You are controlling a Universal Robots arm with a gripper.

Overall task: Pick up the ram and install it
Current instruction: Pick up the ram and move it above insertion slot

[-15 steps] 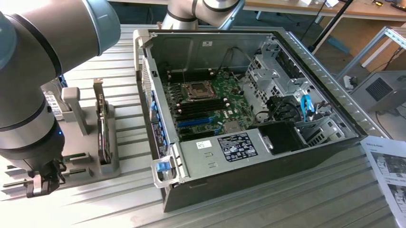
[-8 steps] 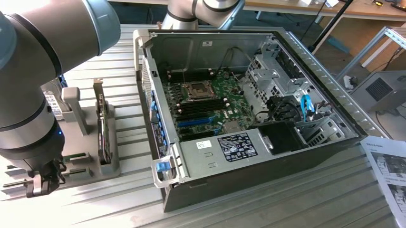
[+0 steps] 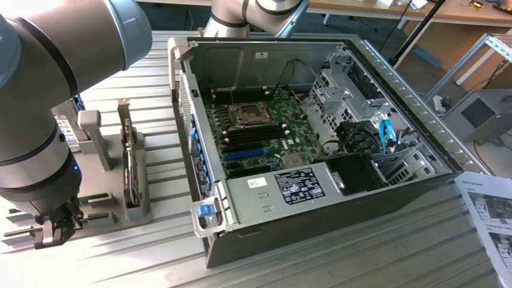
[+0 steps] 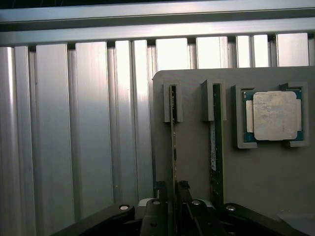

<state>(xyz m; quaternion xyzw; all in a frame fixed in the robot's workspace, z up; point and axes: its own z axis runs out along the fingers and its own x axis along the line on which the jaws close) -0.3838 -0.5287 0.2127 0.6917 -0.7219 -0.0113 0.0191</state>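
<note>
Gripper [image 4: 172, 191] is parked low over the grey holder block [image 4: 192, 162], with fingers [image 4: 160, 191] set either side of the ram [image 4: 173, 142]. Jaws are spread a little: a thin dark gap is seen at each face of the stick, so no pinch is made. Ram is stood on edge in its slot in the block, one end seated in a notched post, not lifted. Its twin stick [image 4: 215, 142] is stood parallel just beside it in the next slot, with a pale label strip on one face, untouched. A square silver processor [image 4: 273, 115] on a green substrate is laid flat in a recess just beside the twin, on the side away from the ram. Block is set on the ribbed aluminium table [image 4: 74, 128]. In the exterior view the arm [image 3: 48, 90] is placed at that view's left, gripper down at one end of the block. The open PC case [image 3: 264, 54] is set to that view's right of the block, apart from the ram. Inside, the motherboard [image 3: 276, 120] is exposed, with the CPU socket [image 3: 248, 112] and black memory slots [image 3: 258, 133] beside it. A labelled power supply [image 3: 296, 183] is mounted at the case's near end. A printed sheet [image 3: 488, 222] is laid at that view's far right.
</note>
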